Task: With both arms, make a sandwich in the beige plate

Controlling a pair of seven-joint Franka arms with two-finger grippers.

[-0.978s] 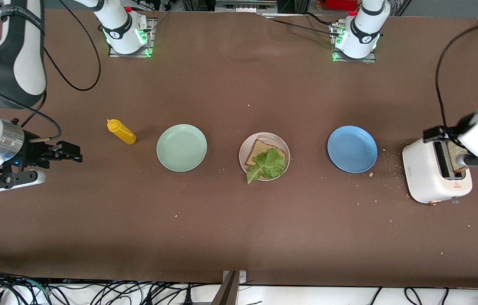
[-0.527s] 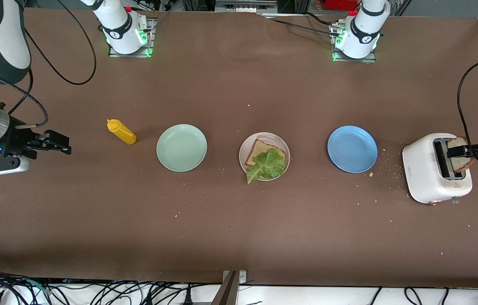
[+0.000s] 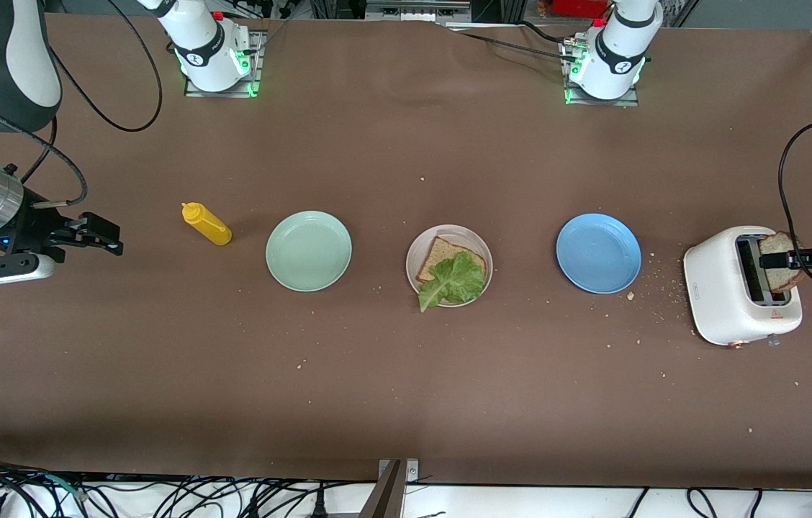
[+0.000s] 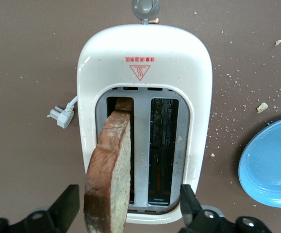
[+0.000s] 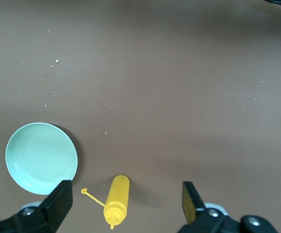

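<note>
The beige plate (image 3: 421, 248) stands mid-table with a brown bread slice (image 3: 440, 255) on it and a ruffled green lettuce leaf (image 3: 455, 280) lying over that slice. A second bread slice (image 3: 780, 272) (image 4: 108, 174) stands upright in one slot of the white toaster (image 3: 726, 295) (image 4: 145, 53) at the left arm's end. My left gripper (image 3: 784, 262) (image 4: 129, 204) hangs over the toaster, open, with a finger on each side of that slice and a gap on both sides. My right gripper (image 3: 116, 241) (image 5: 125, 191) waits open and empty over the table at the right arm's end.
A yellow squeeze bottle (image 3: 208, 224) (image 5: 118, 196) lies beside the mint green plate (image 3: 309, 251) (image 5: 41, 158). A blue plate (image 3: 598, 252) (image 4: 271, 165) stands between the beige plate and the toaster. Crumbs lie around the toaster, and its plug (image 4: 60, 115) rests beside it.
The left wrist has swung out toward the table's end, and its fingers now straddle the slice in the toaster. The right gripper has drawn back slightly from the yellow bottle.
</note>
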